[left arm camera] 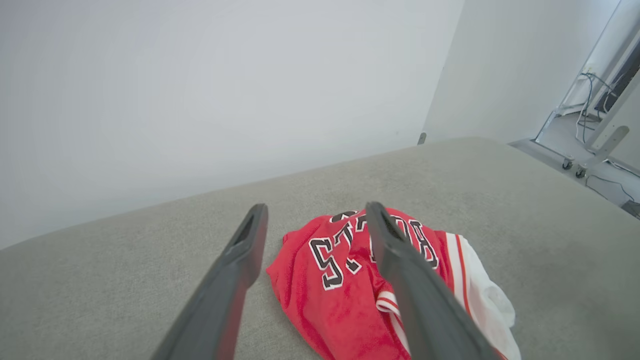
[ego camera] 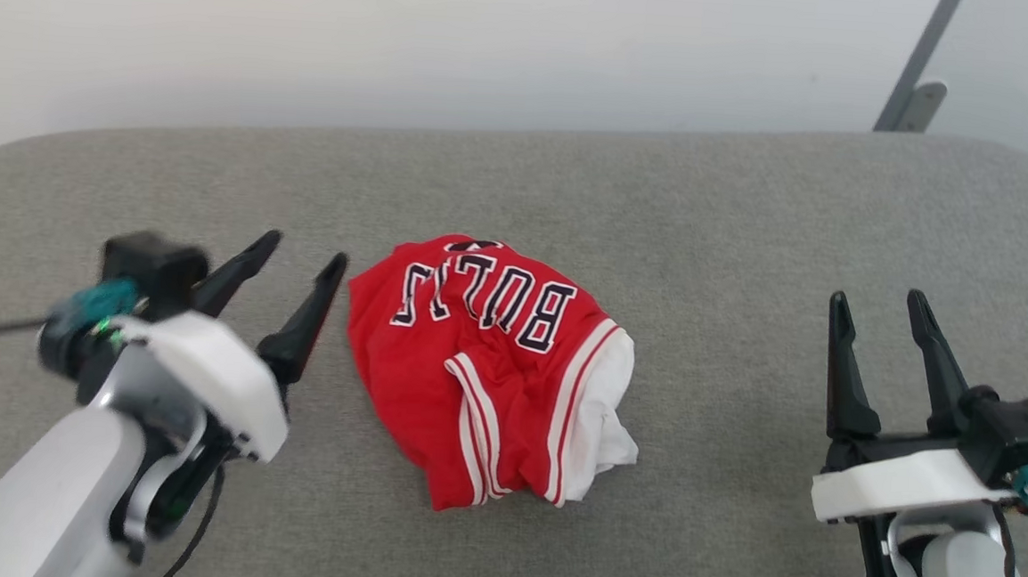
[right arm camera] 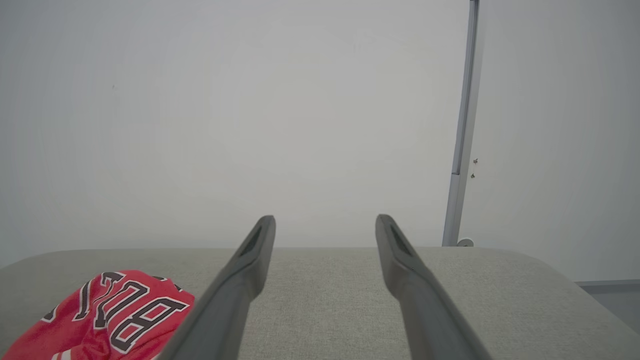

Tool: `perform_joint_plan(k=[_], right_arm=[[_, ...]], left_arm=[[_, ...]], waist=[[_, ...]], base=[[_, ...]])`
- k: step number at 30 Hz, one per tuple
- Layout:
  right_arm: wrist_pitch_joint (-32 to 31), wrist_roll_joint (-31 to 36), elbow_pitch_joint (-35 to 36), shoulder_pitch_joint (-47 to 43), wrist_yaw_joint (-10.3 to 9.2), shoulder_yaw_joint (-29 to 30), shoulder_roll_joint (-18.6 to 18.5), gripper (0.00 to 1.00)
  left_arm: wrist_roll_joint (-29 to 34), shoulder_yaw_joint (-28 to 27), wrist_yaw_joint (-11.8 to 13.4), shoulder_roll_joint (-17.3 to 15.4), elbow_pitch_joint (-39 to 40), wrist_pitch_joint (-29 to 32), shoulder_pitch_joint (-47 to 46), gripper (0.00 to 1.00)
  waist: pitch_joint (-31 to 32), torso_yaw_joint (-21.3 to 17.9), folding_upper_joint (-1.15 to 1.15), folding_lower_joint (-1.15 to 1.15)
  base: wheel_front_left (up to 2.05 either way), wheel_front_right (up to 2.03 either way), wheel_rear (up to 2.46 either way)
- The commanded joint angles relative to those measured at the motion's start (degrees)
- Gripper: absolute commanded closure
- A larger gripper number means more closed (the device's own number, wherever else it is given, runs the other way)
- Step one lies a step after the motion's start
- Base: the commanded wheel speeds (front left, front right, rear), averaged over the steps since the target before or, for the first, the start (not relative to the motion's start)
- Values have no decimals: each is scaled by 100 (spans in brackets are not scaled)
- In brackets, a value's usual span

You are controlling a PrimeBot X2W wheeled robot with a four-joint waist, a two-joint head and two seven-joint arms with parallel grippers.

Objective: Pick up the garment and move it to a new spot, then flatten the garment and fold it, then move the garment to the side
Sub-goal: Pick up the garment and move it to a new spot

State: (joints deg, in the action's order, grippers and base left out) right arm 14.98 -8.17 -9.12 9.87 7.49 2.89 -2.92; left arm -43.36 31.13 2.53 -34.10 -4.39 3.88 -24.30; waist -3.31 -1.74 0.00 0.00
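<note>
Red soft-fabric jersey (ego camera: 482, 367) with white sleeves and black "BULLS" lettering is lying bunched in a heap on the grey fabric-covered tabletop (ego camera: 749, 232).
Flattening, folding and moving aside are all looking undone, and I cannot tell whether this is its new spot. The left gripper (ego camera: 304, 249) is hovering just beside the jersey's edge, fingers spread wide and gripping nothing. The right gripper (ego camera: 877, 298) is sitting well apart, equally wide and empty.

— Anything legible?
— Only on the red garment (ego camera: 481, 385): black, white-edged "BULLS", upside down in the head view, just right of the fingertips of the left gripper (ego camera: 304, 249).
— A number?
— Only a dark scrap at the far fold, unreadable. Left of the fingers of the right gripper (right arm camera: 325, 220), "BUL" shows.
</note>
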Motion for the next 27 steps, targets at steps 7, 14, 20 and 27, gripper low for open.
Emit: perform_joint_plan(k=[7, 14, 20, 27], right_arm=[[25, -65, -10, -261, 0, 38, 0, 0], [12, -101, -18, -414, 0, 58, 1, 0], [-8, -134, 24, -475, 0, 72, 0, 0], [-11, -163, 65, -564, 0, 143, 0, 0]], left_arm=[[-26, -482, 439, -130, 319, -1038, 981, 0], [-93, -831, 747, -69, 478, -1715, 1891, 0], [3, -1183, 797, 56, 609, -1890, 2536, 0], [242, -1715, 530, 406, 675, -1918, 3041, 0]], waist=[[257, 231, 0, 0], [374, 389, 0, 0], [407, 465, 0, 0], [407, 521, 0, 0]], base=[[0, 0, 0], [0, 0, 0], [0, 0, 0], [0, 0, 0]])
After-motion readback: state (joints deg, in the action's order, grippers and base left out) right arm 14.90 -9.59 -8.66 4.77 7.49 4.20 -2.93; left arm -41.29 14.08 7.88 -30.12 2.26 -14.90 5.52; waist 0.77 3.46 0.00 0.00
